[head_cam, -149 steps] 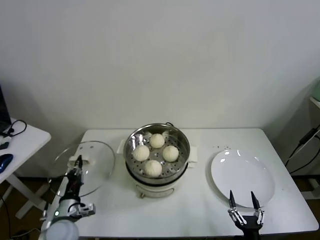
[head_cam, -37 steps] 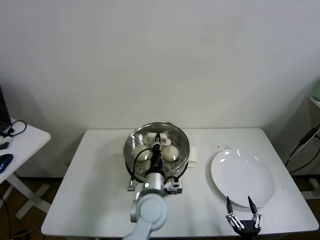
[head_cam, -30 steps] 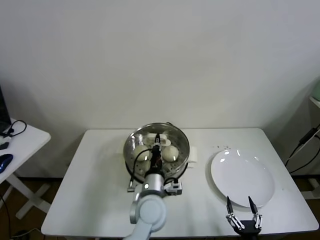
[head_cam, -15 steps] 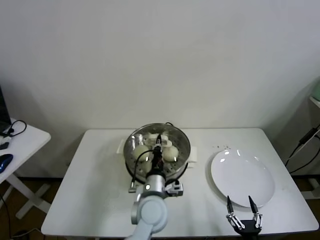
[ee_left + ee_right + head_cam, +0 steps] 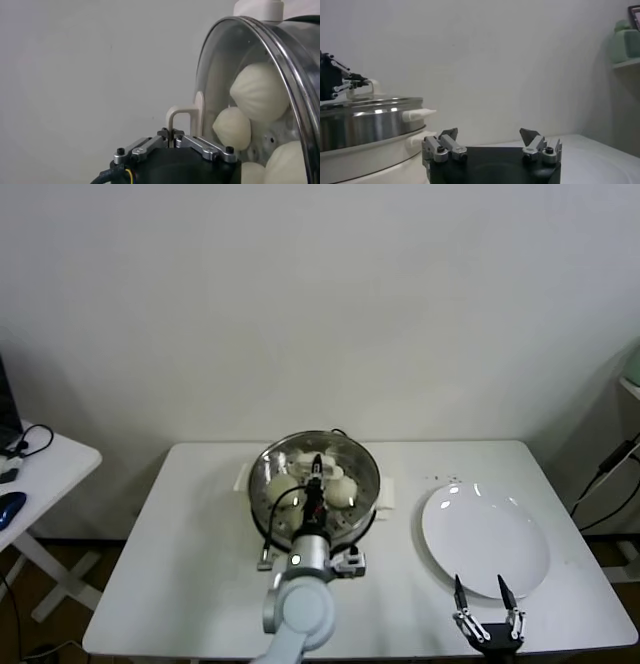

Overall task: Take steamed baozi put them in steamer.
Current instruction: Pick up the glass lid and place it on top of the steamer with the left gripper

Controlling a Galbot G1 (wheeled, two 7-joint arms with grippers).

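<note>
Head view: high, looking forward and down over the table (image 5: 200, 524), well back.
Left wrist view: close against the glass lid (image 5: 235, 75).
Right wrist view: low, level across the tabletop.
Shared by all: the steamer (image 5: 368, 484) (image 5: 365, 127).

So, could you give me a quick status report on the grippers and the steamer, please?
Left gripper shut on glass lid's handle, lid over steamer. Right gripper open, idle beside plate. Baozi inside steamer.
</note>
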